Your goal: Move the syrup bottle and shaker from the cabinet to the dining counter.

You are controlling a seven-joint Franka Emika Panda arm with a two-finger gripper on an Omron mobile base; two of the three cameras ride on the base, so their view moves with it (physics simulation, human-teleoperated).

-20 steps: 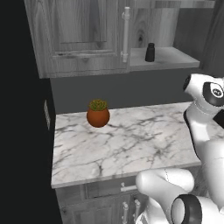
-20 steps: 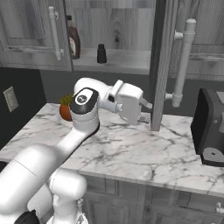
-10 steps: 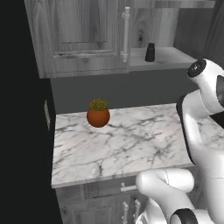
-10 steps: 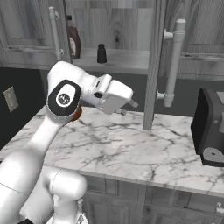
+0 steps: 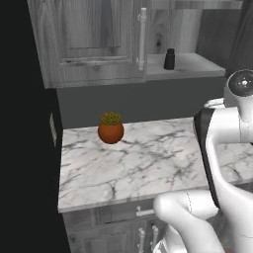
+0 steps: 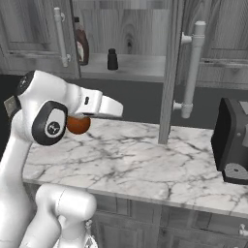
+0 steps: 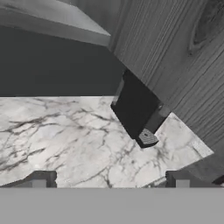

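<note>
On the left of the right base view, behind a closed door with a long silver bar handle (image 6: 60, 36), the cabinet (image 6: 126, 29) stands open in its middle bay; on its grey shelf (image 6: 131, 65) the syrup bottle (image 6: 81, 44) stands upright at the left, partly hidden by the door edge, and the shaker (image 6: 112, 59) stands upright a little to its right, apart from it; further right an open cabinet door (image 6: 169, 68) hangs edge-on over the table (image 6: 145, 164), and a dark appliance (image 6: 232, 145) sits at the table's right end; an orange plant pot (image 6: 77, 125) rests on the table, half covered by the arm; the white arm rises from the lower left, bends at a dark joint and reaches rightward, level above the marble, its forearm (image 6: 101, 106) ending short of the open door; from the left base view the shaker (image 5: 169, 59) shows on the shelf, the pot (image 5: 110, 129) with its green plant stands fully clear on the table (image 5: 128, 168); along the hand view the gripper (image 7: 109, 179) has its two tips spread wide with nothing between them, looking over marble at the dark appliance (image 7: 135, 109) and wood grain.
</note>
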